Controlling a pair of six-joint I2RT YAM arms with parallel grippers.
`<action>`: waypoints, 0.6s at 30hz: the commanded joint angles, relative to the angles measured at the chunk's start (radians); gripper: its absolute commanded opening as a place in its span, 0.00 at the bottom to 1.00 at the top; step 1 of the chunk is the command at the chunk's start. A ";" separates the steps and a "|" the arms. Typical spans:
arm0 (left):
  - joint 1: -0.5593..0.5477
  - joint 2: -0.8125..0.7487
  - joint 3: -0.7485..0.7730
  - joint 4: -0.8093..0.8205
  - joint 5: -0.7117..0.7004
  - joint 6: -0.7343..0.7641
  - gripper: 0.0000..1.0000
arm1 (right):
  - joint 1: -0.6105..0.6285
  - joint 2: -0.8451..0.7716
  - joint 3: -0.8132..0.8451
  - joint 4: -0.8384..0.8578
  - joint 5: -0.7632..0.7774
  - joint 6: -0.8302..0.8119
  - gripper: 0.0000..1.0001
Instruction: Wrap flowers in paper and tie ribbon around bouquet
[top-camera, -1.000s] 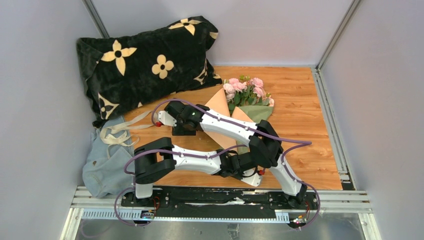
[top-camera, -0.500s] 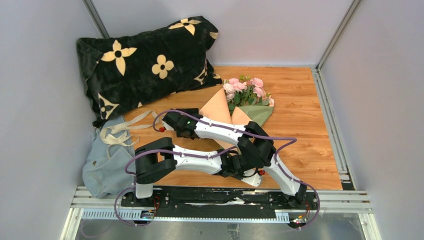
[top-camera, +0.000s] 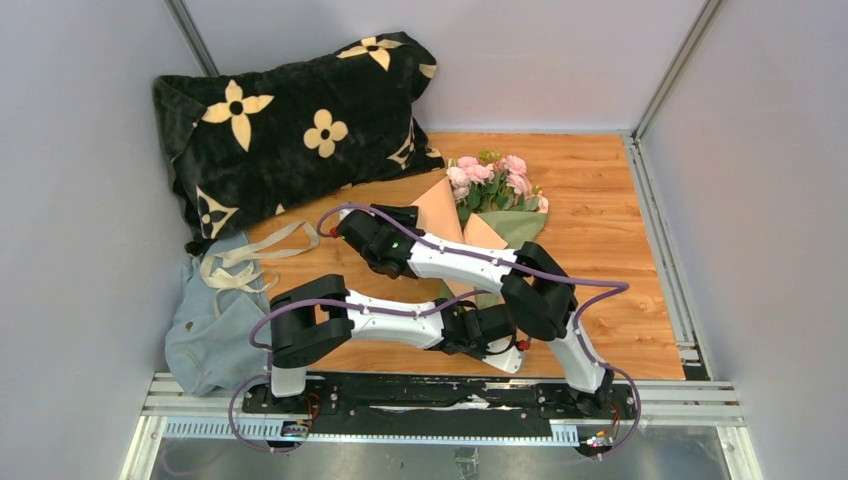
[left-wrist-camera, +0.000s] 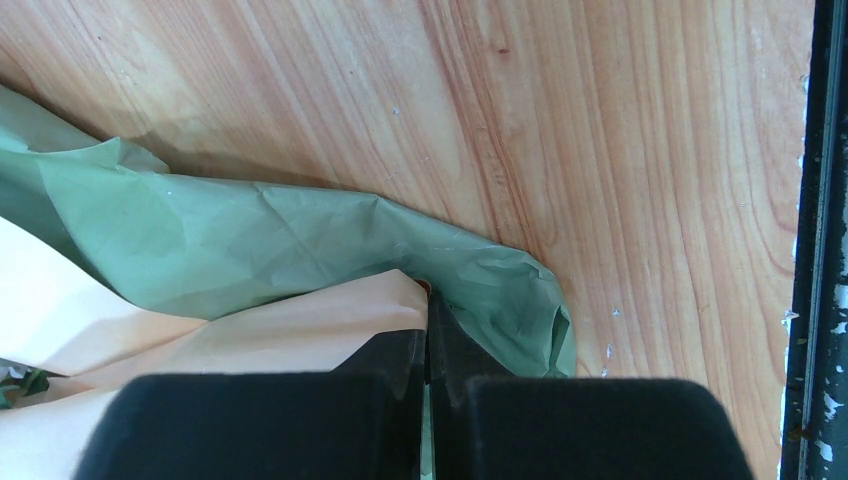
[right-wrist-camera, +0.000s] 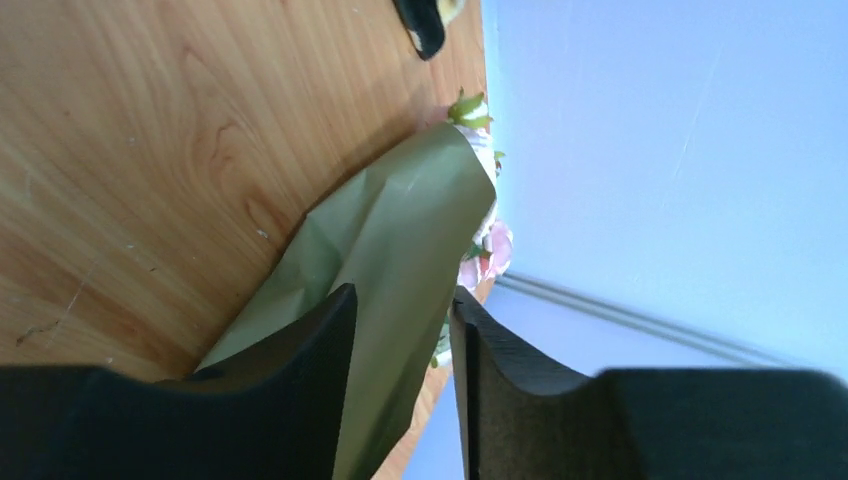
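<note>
A bouquet (top-camera: 478, 222) of pink flowers (top-camera: 490, 178) in olive and tan paper (left-wrist-camera: 250, 240) lies on the wooden table (top-camera: 600, 200), just right of a black flower-print pillow (top-camera: 290, 120). The left gripper (left-wrist-camera: 428, 330) is clenched at the paper's end farthest from the pillow. The right gripper (right-wrist-camera: 400, 300) is parted, with olive paper showing between its jaws.

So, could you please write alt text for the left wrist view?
The left gripper, its black fingers pressed shut, sits at the crumpled edge of an olive-green wrapping sheet and a tan-peach kraft sheet. Both lie on a wooden table.
</note>
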 joint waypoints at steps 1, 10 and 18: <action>0.000 0.055 -0.017 -0.032 0.023 0.005 0.00 | -0.014 -0.067 -0.051 0.013 0.128 0.069 0.36; 0.000 0.051 -0.026 -0.039 0.017 0.006 0.00 | -0.108 -0.273 -0.239 0.020 0.147 0.254 0.00; 0.000 0.048 -0.036 -0.051 0.007 0.010 0.00 | -0.319 -0.570 -0.484 0.020 -0.076 0.554 0.00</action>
